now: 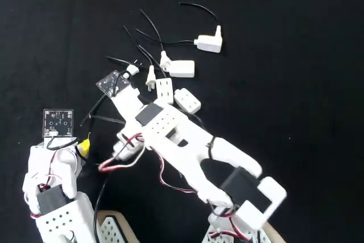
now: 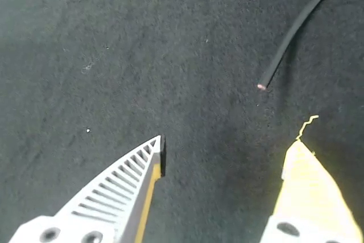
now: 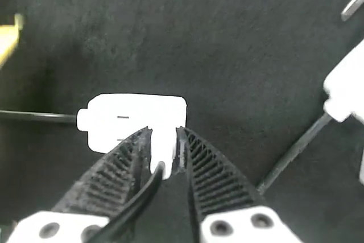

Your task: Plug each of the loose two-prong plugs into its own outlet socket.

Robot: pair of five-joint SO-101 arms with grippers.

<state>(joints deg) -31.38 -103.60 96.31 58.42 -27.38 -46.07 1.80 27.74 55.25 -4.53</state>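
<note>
Even soft light, white plug [image 3: 133, 120] glaring, faint shadows on black cloth [image 2: 114, 55]

A plug [image 3: 131, 115] sits pinched between the right jaws, lying on the table [image 3: 199, 38], its cord [image 3: 37, 116] running off to one side. Another plug [image 3: 347, 83] lies ahead of these jaws, off to the other side. A cord end [image 2: 290, 38] lies ahead of the spread left jaws, apart from both tips.

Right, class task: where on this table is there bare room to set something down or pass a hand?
The black cloth right of the far-right plug is bare, as is the far-left patch beyond the left arm. The middle is crowded: other plugs, sockets and cables sit near the held plug in the right gripper.
</note>
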